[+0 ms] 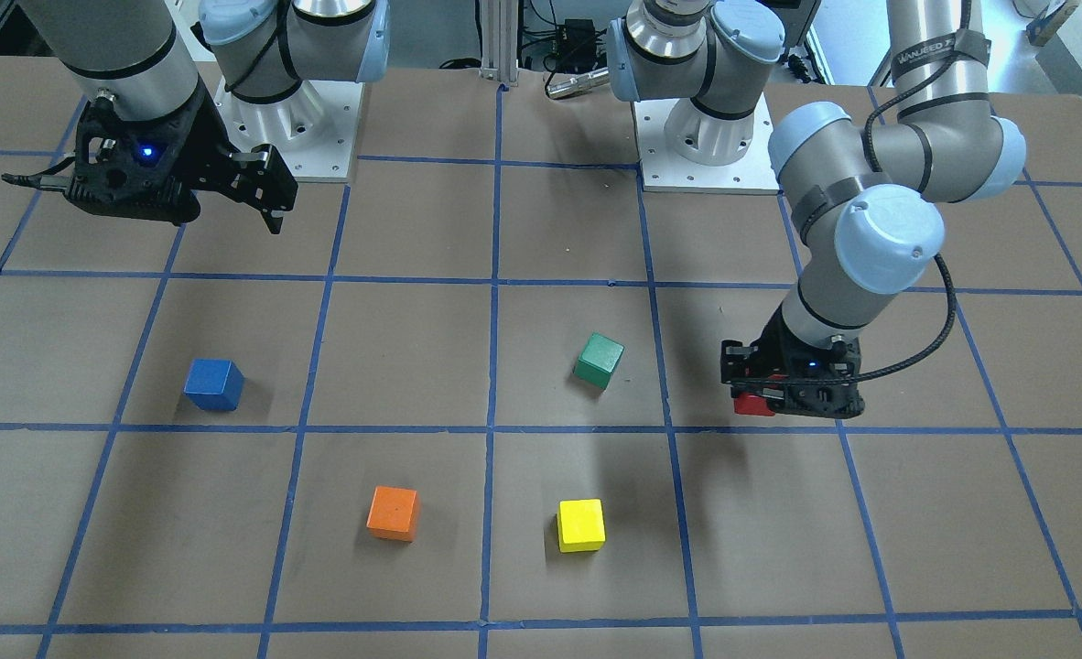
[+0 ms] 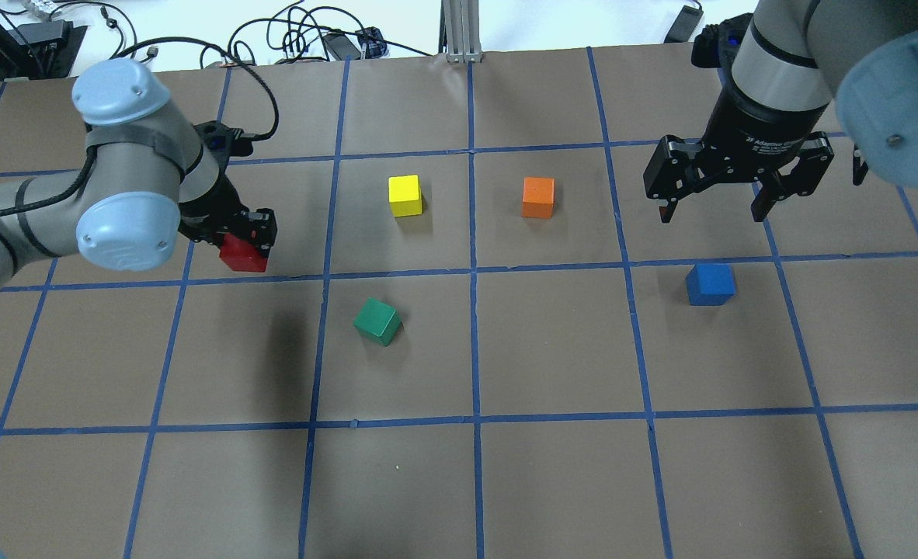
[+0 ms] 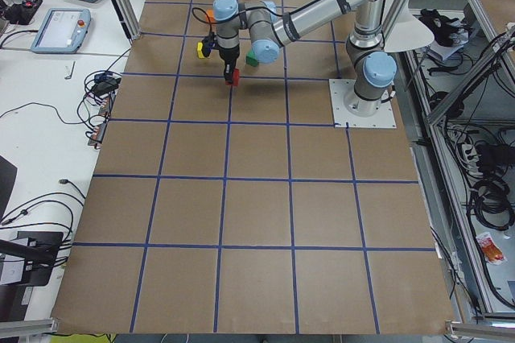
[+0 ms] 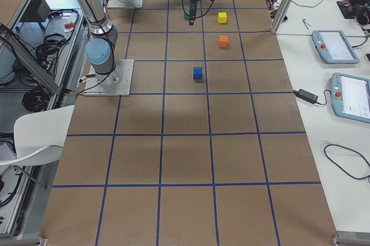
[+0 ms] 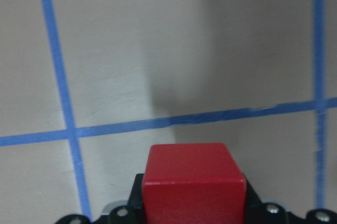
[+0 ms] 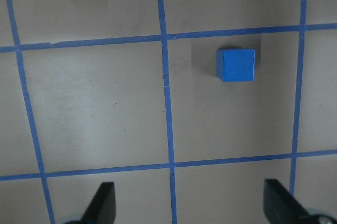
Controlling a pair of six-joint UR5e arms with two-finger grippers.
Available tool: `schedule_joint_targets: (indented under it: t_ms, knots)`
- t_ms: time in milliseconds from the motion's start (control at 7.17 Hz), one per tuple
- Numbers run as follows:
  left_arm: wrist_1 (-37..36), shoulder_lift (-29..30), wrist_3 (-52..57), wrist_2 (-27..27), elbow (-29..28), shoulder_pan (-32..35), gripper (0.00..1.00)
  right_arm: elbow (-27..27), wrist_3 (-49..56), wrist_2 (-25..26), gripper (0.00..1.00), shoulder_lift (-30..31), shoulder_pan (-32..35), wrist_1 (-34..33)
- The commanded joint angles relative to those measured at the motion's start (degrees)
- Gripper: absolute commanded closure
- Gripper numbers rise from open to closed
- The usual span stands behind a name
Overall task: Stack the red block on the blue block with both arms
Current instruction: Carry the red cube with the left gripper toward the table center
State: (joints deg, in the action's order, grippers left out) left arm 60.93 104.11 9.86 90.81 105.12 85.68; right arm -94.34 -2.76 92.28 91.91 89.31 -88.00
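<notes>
Since the red block (image 5: 194,187) looks light, rigid and matte, the left gripper (image 2: 249,242) clamps its flat sides; the right gripper (image 2: 714,208) hangs wide apart.

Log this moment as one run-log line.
left gripper: shut on red block | right gripper: open, empty | blue block: on table, nothing on it

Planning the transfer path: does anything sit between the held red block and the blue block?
Nothing directly. The line from red block to blue block passes between the green block and the yellow block and orange block.
</notes>
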Motion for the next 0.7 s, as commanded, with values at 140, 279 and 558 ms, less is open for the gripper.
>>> schedule_joint_targets:
  t_ms: [140, 279, 558]
  knots:
    - [-0.71, 5.21, -16.77, -3.09, -5.96, 16.75, 1.00, -1.11, 0.48, 4.57, 0.00, 0.02, -0.01, -0.33]
    - [-3.95, 7.58, -21.07, -3.53, -6.67, 20.11, 1.00, -1.11, 0.39, 4.49, 0.00, 0.02, -0.01, -0.33]
    - [-9.67, 12.85, -25.85, -2.92, -7.03, 24.34, 1.00, -1.11, 0.30, 4.31, 0.00, 0.02, -0.01, -0.41]
